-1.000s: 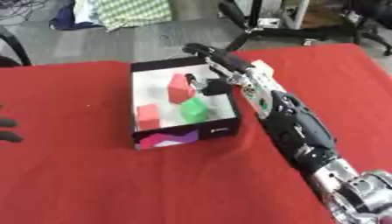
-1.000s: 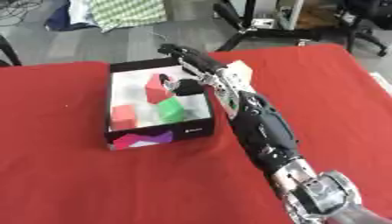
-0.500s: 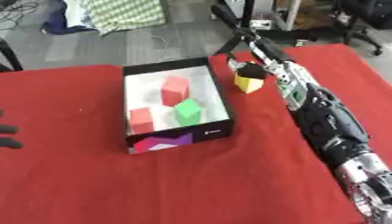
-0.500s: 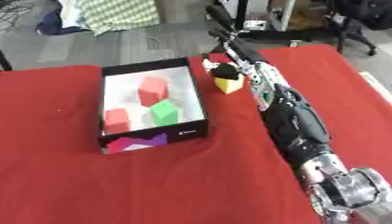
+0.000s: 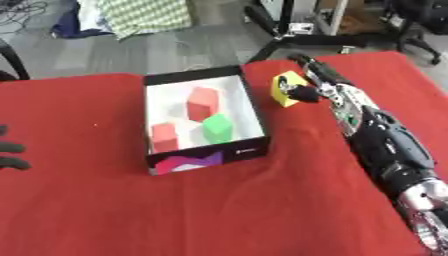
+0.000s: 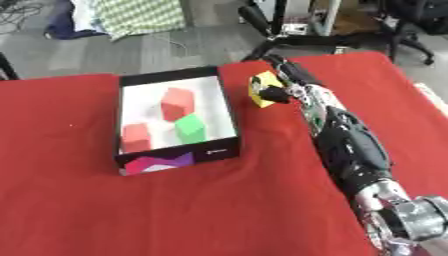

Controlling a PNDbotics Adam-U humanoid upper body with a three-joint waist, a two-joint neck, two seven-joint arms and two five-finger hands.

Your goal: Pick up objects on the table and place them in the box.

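A black box [image 5: 255, 108] with a white floor stands on the red table [image 5: 262, 205]. Inside lie a red block [image 5: 202, 98] at the back, a second red block [image 5: 164, 136] at the front left and a green block [image 5: 217, 126]. Just right of the box's far corner is a yellow block [image 5: 282, 86], tilted. My right hand [image 5: 320, 84] reaches in from the lower right, its fingers over the block's far side and its thumb against the near face, pinching it. Dark fingers of my left hand [image 5: 10, 149] show open at the left edge.
The table's far edge runs just behind the box and the yellow block. Beyond it on the grey floor are a checked cloth [image 5: 140, 15], chair bases [image 5: 289, 40] and cables. Bare red cloth lies in front of the box.
A second ago my right hand hung over the box's inside; it has moved right, out of the box, to the yellow block. The whole picture has also shifted.
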